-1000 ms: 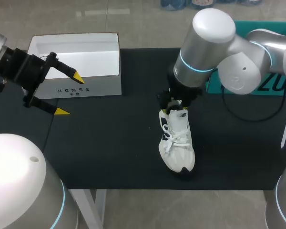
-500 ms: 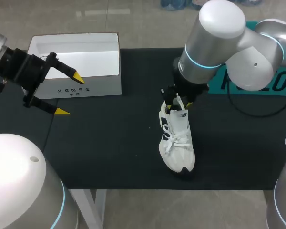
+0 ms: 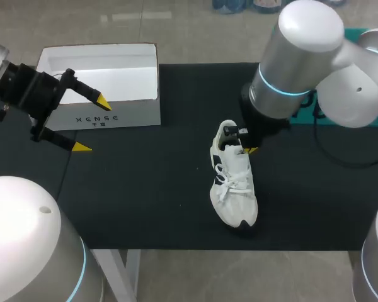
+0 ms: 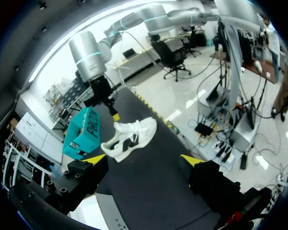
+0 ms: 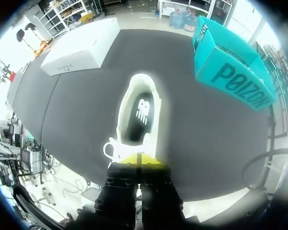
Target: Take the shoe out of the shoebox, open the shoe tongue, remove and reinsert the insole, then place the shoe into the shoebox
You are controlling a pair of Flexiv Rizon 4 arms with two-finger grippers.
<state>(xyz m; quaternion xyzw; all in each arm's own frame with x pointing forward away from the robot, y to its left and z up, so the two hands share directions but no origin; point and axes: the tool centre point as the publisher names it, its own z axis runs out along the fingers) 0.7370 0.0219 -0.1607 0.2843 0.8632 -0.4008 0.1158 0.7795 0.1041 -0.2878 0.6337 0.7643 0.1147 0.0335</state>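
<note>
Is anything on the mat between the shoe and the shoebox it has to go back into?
Nothing visible: bare mat lies between shoe and shoebox. The left gripper hovers open by the box's front wall, off that line.

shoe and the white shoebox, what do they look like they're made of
The shoe looks like white textile: a matte, mesh-like upper with woven laces, over a darker sole, probably rubber or foam. The shoebox looks like white cardboard, smooth and matte: thin straight walls, crisp folded corners.

Right arm [image 3: 302, 56]: silver-white rounded housings, cyan light ring at joint. Left arm [image 3: 25, 239] alike. Both jaws: black blocky mounts, visible screws, yellow wedge tips.
</note>
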